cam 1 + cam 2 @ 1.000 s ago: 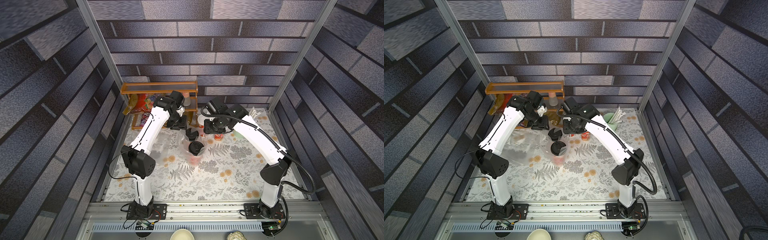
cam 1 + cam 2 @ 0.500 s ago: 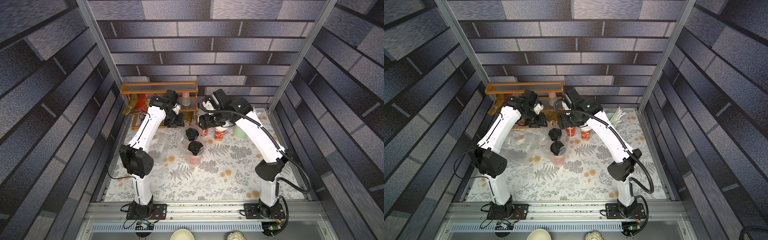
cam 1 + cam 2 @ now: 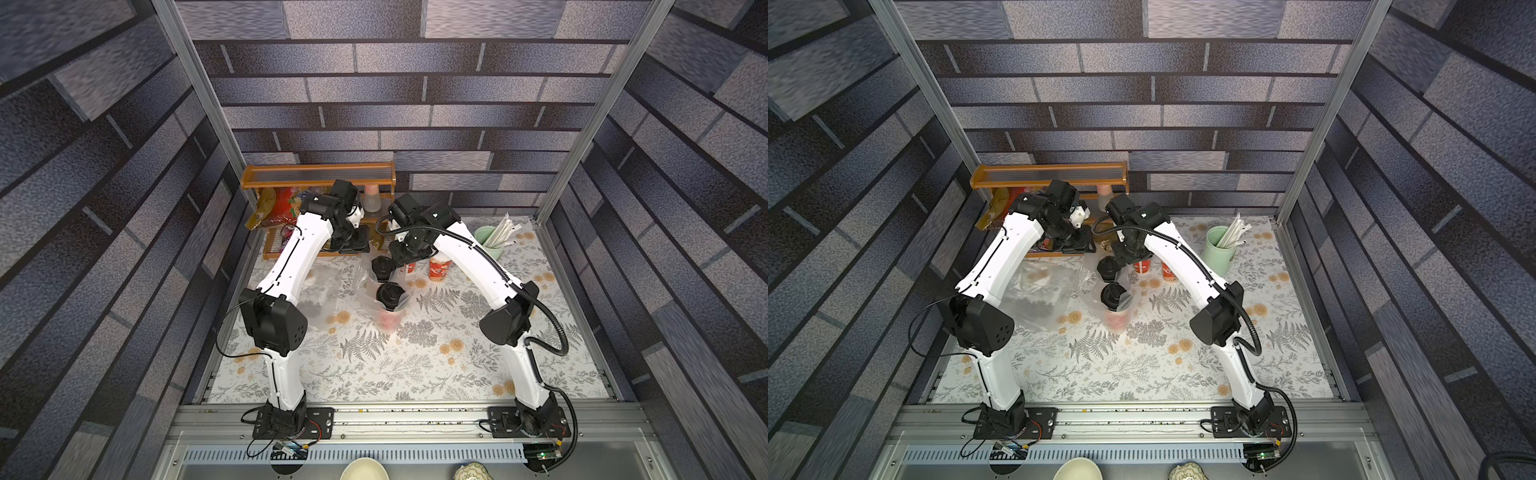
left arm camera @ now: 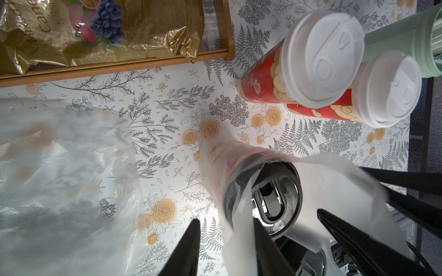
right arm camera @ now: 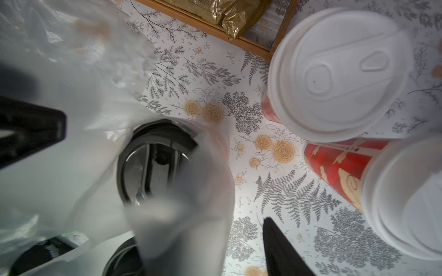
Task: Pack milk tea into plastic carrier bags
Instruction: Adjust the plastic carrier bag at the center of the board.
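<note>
Two red milk tea cups with black lids [image 3: 390, 293] [image 3: 1113, 293] stand inside a clear plastic carrier bag [image 3: 362, 283] at mid table. In the wrist views one black lid [image 4: 275, 191] [image 5: 155, 162] shows through the bag's mouth. Two white-lidded milk tea cups [image 3: 439, 266] [image 3: 1142, 266] [image 4: 323, 57] [image 5: 334, 71] stand bare beside it. My left gripper [image 4: 226, 221] is open, the bag's film lying against one finger. My right gripper [image 5: 218, 222] hangs at the bag's other side, open. One of its fingers [image 5: 275, 239] shows clear of the film and the other is visible against it.
A second clear bag [image 3: 320, 286] [image 4: 59, 179] lies flat under the left arm. A wooden shelf [image 3: 318, 176] with foil snack packets [image 4: 95, 28] stands at the back. A pale green cup of straws [image 3: 492, 237] stands back right.
My right gripper has come off the white-lidded cups toward the bag's mouth, its jaws widening, then narrowing. The left gripper has shifted slightly by the shelf and its jaws have narrowed.
</note>
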Controlling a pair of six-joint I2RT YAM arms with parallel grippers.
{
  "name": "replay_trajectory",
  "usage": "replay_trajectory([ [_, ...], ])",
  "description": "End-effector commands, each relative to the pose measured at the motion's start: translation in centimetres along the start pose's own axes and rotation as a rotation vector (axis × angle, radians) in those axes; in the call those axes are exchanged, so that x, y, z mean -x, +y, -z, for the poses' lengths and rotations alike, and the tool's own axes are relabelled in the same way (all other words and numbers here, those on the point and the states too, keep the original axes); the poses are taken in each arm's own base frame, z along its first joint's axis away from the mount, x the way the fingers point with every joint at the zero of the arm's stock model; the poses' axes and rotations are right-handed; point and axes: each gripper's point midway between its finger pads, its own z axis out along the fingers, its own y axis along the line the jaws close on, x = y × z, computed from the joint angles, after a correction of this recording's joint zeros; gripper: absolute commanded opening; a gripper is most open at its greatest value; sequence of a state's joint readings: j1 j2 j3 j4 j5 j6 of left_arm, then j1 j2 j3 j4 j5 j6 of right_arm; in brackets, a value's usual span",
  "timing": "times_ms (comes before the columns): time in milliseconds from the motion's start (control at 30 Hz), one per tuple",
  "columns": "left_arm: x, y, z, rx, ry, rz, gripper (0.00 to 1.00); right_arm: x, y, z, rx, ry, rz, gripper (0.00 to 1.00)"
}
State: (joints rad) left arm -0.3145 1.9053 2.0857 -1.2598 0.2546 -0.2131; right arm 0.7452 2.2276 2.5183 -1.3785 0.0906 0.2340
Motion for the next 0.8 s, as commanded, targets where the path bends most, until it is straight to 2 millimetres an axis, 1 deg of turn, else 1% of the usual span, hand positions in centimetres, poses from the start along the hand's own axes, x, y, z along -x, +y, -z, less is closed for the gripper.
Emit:
replay_trajectory([
  [0, 1.0, -0.4, 2.0, 0.002, -0.073, -0.050, 0.24, 2.0, -1.3, 2.1, -0.047, -0.108, -0.055, 0.37],
  [33, 1.1, -0.4, 1.9, 0.001, -0.074, -0.053, 0.21, 2.3, -1.2, 2.1, -0.041, -0.119, -0.060, 0.35],
  [167, 1.7, -0.3, 1.5, 0.006, -0.089, -0.058, 0.15, 2.8, -1.1, 2.2, -0.028, -0.140, -0.076, 0.35],
  [200, 1.8, -0.2, 1.5, 0.010, -0.095, -0.056, 0.14, 2.8, -1.0, 2.4, -0.025, -0.143, -0.078, 0.37],
  [267, 2.1, -0.1, 1.5, 0.015, -0.108, -0.050, 0.12, 2.9, -1.1, 3.0, -0.021, -0.155, -0.081, 0.45],
  [333, 2.3, -0.4, 1.7, 0.001, -0.121, -0.045, 0.12, 2.9, -1.3, 4.3, -0.023, -0.175, -0.079, 0.54],
  [400, 2.4, -0.9, 1.7, -0.028, -0.120, -0.042, 0.15, 3.1, -1.8, 6.0, -0.021, -0.209, -0.081, 0.61],
  [433, 2.3, -1.1, 1.7, -0.036, -0.118, -0.038, 0.19, 3.2, -2.4, 7.0, -0.022, -0.228, -0.085, 0.63],
  [533, 2.1, -1.3, 1.7, -0.051, -0.113, -0.034, 0.25, 3.5, -4.5, 9.8, -0.022, -0.287, -0.110, 0.64],
  [567, 2.0, -1.2, 1.7, -0.052, -0.112, -0.033, 0.26, 3.5, -5.6, 11.1, -0.020, -0.315, -0.124, 0.64],
  [633, 1.8, -1.4, 1.7, -0.061, -0.107, -0.034, 0.27, 3.5, -8.1, 11.9, -0.030, -0.330, -0.161, 0.63],
  [767, 1.6, -1.6, 1.8, -0.074, -0.107, -0.034, 0.24, 2.8, -13.9, 12.8, -0.069, -0.336, -0.254, 0.59],
])
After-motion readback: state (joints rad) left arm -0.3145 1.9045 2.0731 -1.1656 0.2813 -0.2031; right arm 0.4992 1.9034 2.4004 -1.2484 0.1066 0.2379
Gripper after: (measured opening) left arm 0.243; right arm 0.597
